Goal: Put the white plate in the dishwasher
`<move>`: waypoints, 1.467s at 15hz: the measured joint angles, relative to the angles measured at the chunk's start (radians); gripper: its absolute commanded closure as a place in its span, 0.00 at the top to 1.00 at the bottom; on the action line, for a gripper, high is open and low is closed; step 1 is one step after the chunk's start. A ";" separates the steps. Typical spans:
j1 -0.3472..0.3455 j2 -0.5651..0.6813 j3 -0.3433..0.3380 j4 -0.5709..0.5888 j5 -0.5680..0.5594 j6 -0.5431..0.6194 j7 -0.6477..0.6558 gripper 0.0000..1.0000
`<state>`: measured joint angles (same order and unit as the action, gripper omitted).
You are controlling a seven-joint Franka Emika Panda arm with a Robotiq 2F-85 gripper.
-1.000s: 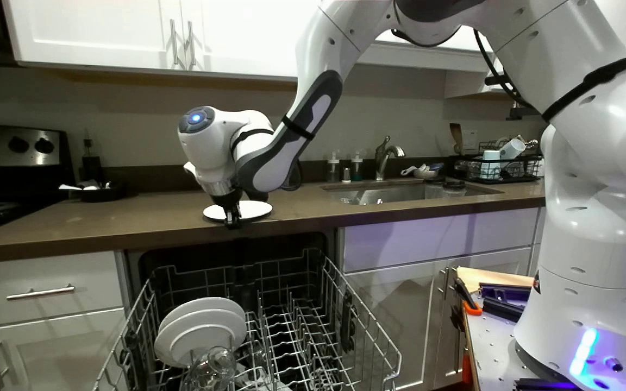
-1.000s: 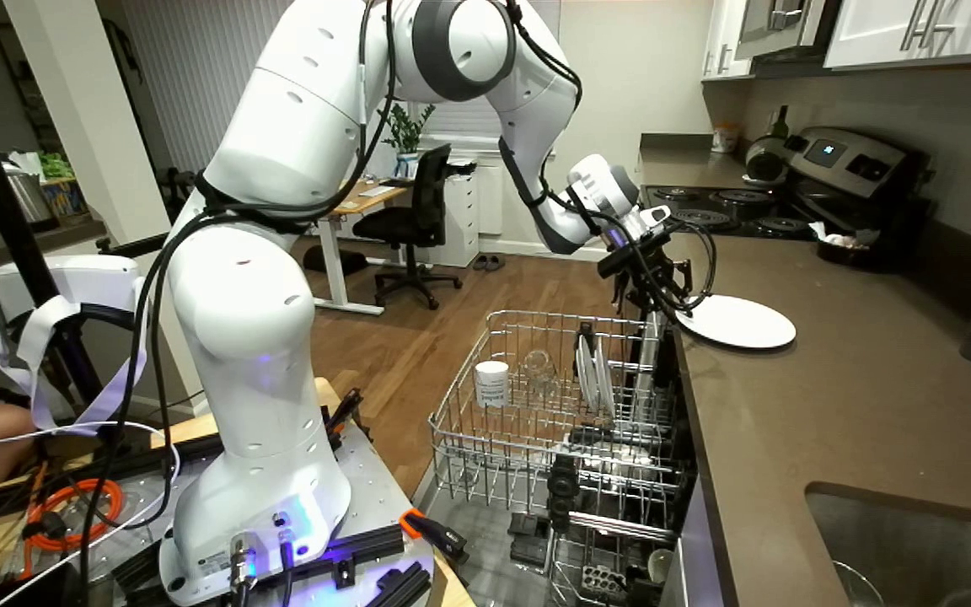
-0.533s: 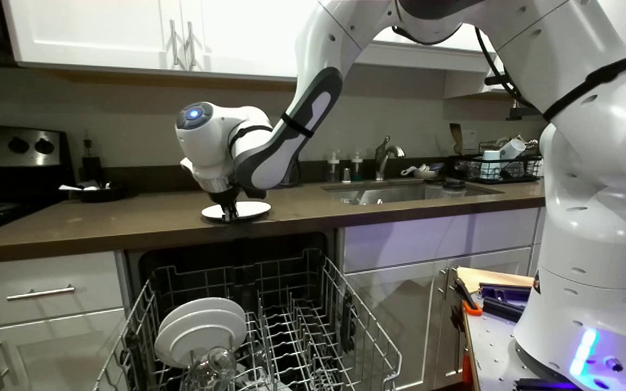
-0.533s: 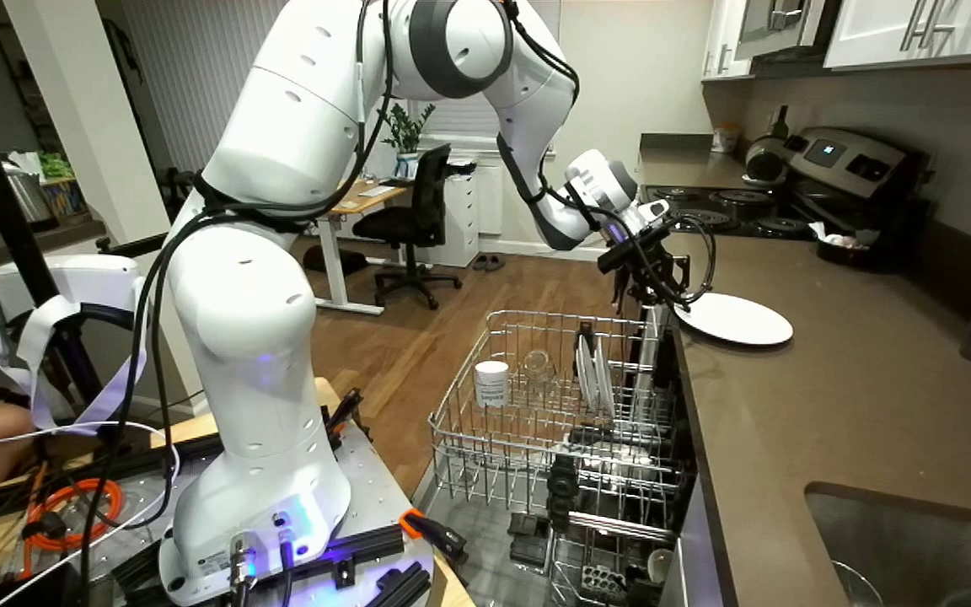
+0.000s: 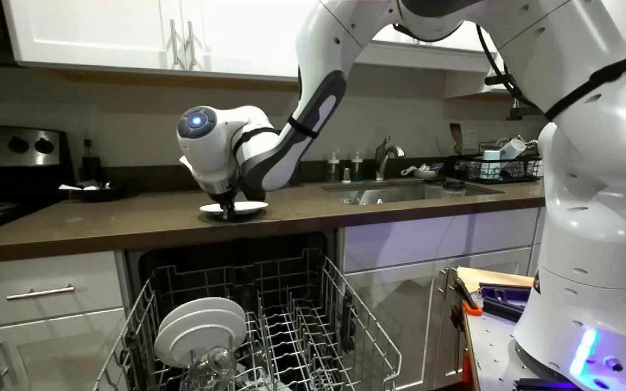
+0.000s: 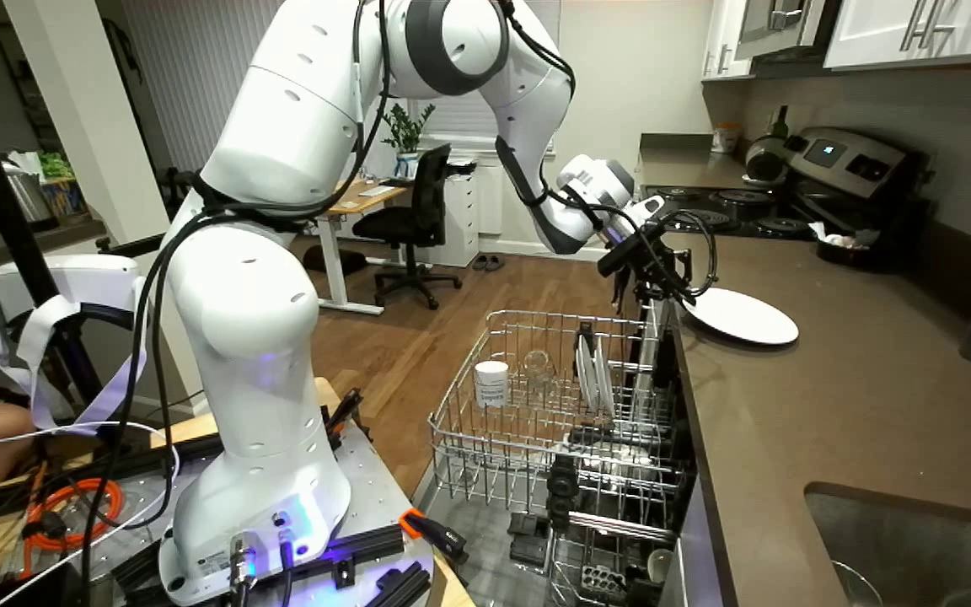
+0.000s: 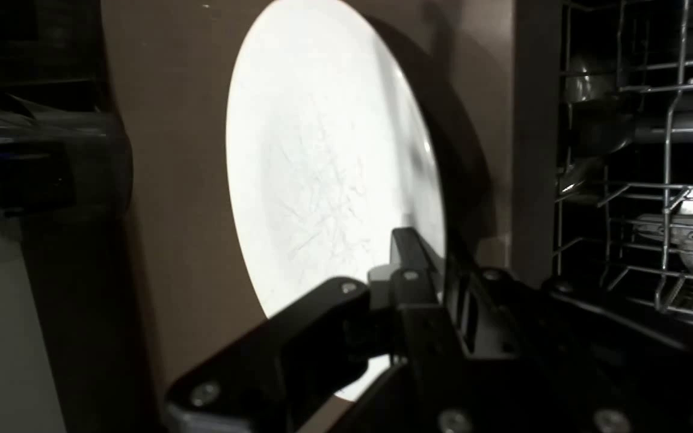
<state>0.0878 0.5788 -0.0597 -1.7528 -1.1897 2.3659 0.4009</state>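
The white plate (image 5: 250, 207) is just above the counter near its front edge, with a dark shadow under it. It also shows in an exterior view (image 6: 747, 317) and fills much of the wrist view (image 7: 322, 138). My gripper (image 5: 228, 213) is shut on the plate's near rim, one finger on each side, as the wrist view shows at the fingertips (image 7: 434, 258). The plate looks slightly tilted. The dishwasher (image 5: 286, 247) stands open below the counter edge. Its wire rack (image 6: 565, 317) is pulled out and also shows in the wrist view (image 7: 668, 138).
White plates (image 5: 204, 328) stand at one side of the rack beside a clear glass (image 5: 212, 366). A white cup (image 6: 492, 384) also stands in the rack. The counter edge (image 5: 182, 237) lies between plate and rack. The sink (image 5: 394, 194) and stove (image 6: 709, 202) are along the counter.
The plate lay flat on the counter; it has shifted slightly and come up a little, with a shadow opening under it. My gripper has moved slightly up with it in an exterior view.
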 measured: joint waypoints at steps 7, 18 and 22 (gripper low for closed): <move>0.041 -0.035 -0.012 -0.059 -0.308 -0.014 0.398 0.01; 0.057 -0.090 0.086 -0.195 -0.562 -0.350 0.843 0.01; 0.056 -0.129 0.115 -0.245 -0.561 -0.382 0.840 0.01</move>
<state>0.1441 0.4497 0.0553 -1.9977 -1.7505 1.9835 1.2409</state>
